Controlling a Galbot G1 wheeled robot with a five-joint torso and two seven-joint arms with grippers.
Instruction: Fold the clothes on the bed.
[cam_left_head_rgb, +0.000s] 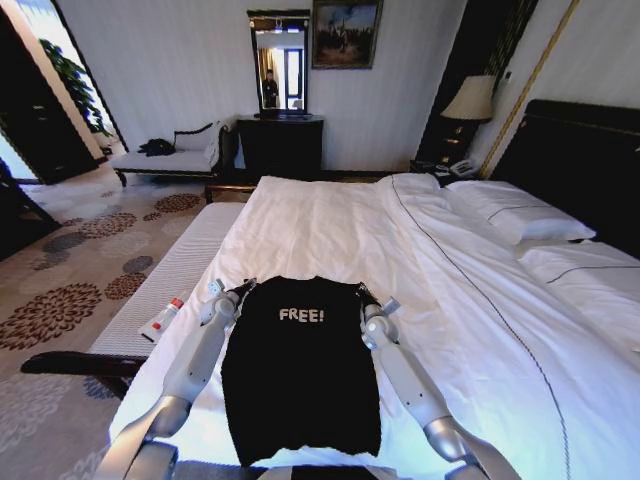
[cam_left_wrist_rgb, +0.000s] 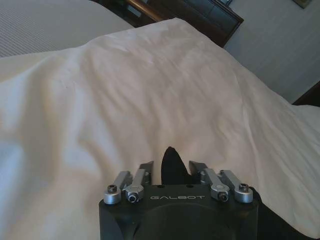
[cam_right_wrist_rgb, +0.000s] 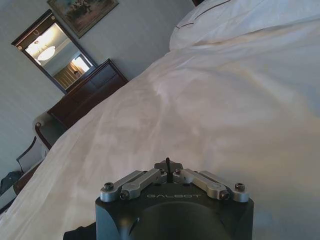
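Left gripper (cam_left_head_rgb: 246, 285) fingers (cam_left_wrist_rgb: 146, 169) are closing around a fold of the black T-shirt (cam_left_head_rgb: 300, 365), right gripper (cam_left_head_rgb: 358, 290) fingers (cam_right_wrist_rgb: 159, 175) are clamping its other top corner, the shirt hanging flat between and below them over the white bed (cam_left_head_rgb: 330, 225).

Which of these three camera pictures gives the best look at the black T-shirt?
The head view: the whole black T-shirt lies flat on the bed, its "FREE!" lettering readable, an end effector at each top corner. The left wrist view catches just an unpinched peak of black fabric; the right wrist view a smaller dark tip.
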